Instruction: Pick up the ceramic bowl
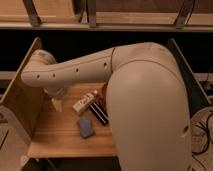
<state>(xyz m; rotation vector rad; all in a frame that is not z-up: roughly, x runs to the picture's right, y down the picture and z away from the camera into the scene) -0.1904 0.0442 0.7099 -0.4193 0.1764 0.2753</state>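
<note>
Only a small reddish-brown sliver of the ceramic bowl (104, 89) shows, at the back of the wooden table, right at the edge of my arm. The arm hides the rest of it. My big pale arm (140, 95) fills the right half of the view and reaches left to a bend. From there it turns down to the gripper (56, 101), which hangs high over the table's back left part. The gripper is well to the left of the bowl and apart from it.
On the wooden table (60, 137) lie a white packet (85, 102), a dark flat bar (100, 113) and a blue-grey sponge (86, 127). Upright wooden side panels (22, 95) wall in the table on the left and right. A dark shelf runs behind.
</note>
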